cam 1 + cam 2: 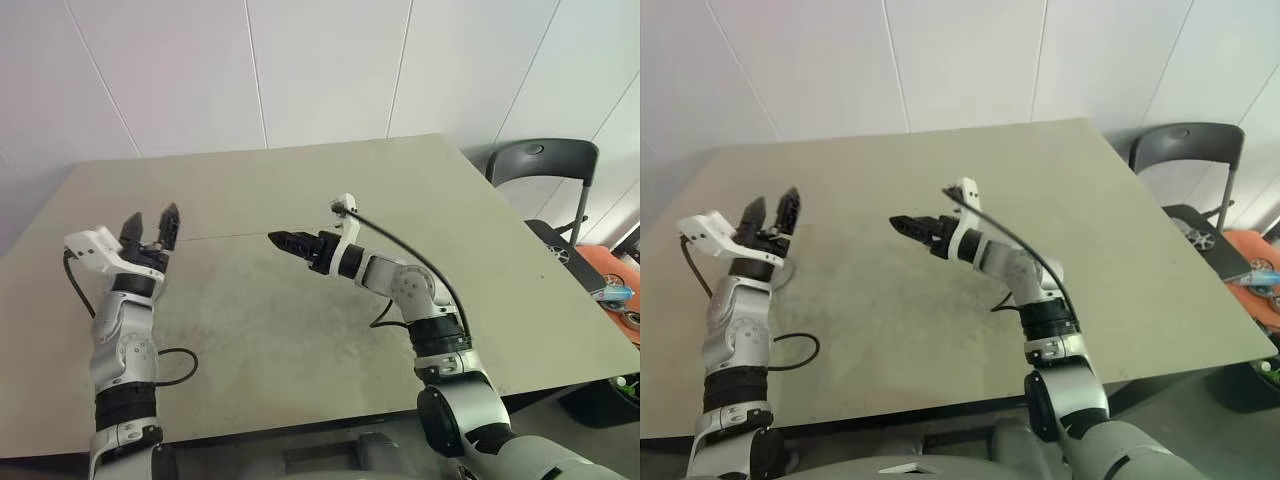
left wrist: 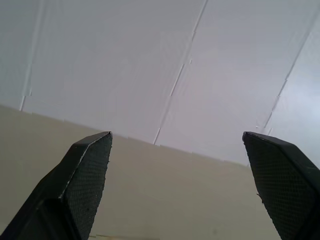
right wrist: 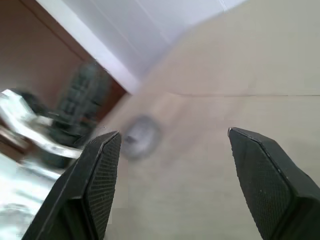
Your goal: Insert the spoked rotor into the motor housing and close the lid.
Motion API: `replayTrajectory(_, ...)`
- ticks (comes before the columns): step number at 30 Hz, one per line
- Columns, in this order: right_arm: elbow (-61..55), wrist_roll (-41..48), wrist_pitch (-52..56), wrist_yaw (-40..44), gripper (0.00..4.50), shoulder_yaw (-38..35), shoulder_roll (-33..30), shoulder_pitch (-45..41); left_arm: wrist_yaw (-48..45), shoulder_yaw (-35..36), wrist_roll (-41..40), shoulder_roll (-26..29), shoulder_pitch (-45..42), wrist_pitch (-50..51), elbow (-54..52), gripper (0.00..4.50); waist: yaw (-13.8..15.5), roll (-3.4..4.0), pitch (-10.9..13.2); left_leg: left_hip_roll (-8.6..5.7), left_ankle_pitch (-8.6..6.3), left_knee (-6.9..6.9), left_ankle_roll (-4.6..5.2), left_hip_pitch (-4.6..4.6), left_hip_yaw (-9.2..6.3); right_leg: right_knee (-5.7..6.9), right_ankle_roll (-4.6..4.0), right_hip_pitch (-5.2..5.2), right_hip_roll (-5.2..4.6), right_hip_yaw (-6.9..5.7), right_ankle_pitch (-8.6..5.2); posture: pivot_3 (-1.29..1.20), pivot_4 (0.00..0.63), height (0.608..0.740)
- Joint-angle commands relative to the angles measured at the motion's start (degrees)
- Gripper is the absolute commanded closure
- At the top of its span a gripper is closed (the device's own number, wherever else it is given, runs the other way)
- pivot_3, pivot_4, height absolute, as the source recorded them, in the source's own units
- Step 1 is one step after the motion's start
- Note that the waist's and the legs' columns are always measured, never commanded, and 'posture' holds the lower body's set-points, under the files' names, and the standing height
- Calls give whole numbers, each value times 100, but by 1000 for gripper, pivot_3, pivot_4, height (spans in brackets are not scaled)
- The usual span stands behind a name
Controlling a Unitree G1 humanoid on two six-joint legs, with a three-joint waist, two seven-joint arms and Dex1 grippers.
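The lid (image 3: 141, 137), if that is what the round grey disc in the right wrist view is, lies flat on the counter (image 1: 300, 330) towards its left edge, close to the left arm. It is too blurred there to make out any marks or writing, or to say for certain which of the discs it is. Neither claw touches it.

The left claw (image 1: 152, 216) is held above the left part of the counter and angled upward towards the far edge. Its two black fingers (image 2: 87, 170) are spread wide with nothing between them. Beyond them, the left wrist view shows the far stretch of the counter and the white panelled wall (image 1: 320, 70).

The right claw (image 1: 278, 240) hovers over the middle of the counter, roughly level and pointing towards the left edge. Its fingers (image 3: 100, 175) are apart and empty, and the grey disc appears in the gap between them, well beyond the tips. The two claws are well apart from each other.

A thin seam (image 1: 230, 238) crosses the counter from left to right, passing about under both claws. A black cable (image 1: 180, 365) loops off the left forearm, and another arcs along the right arm (image 1: 400, 245). A dark chair (image 1: 545, 160) stands off the far right corner of the counter.
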Motion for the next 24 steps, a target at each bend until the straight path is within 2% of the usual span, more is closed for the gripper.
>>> replayTrajectory(1, -12, -618, -670, 8, 927, 288, -46, -44, -425, -400, 252, 170, 53, 51, -453, 46, 0, 0, 0, 0, 0, 0, 0, 0, 0, 0, 0, 0, -1, 0, 0, 0, 0, 740)
replayTrajectory(10, 370, -2160, -3087, -111, 927, 672, -335, 267, -1580, -916, 435, 806, 757, 280, -895, 46, -22, 8, 6, 3, 0, -2, 0, 5, 6, 2, -3, -1, 3, 4, 1, 0, 0, 740)
replayTrajectory(14, 77, -1518, -3166, 663, 927, 260, -395, 514, -2038, -779, 382, 1069, 1209, 121, -1006, 46, -12, 8, 7, 4, 0, -2, 1, 6, 7, 1, -3, 1, 3, 5, 1, 0, 0, 740)
replayTrajectory(18, -239, -1438, -3101, 1339, 927, 369, -660, 812, -2121, -639, 432, 1145, 1388, -44, -955, 46, 7, 12, 12, 5, 0, 3, 2, 7, 6, 1, -3, 6, 3, 5, 1, 0, 0, 740)
replayTrajectory(24, -301, -1376, -3022, 1613, 927, 211, -875, 1059, -1861, -486, 540, 1193, 1449, -10, -1177, 46, -5, 11, 14, 5, 0, 9, 2, 13, 8, 1, -3, 14, 5, 6, 1, 0, 0, 740)
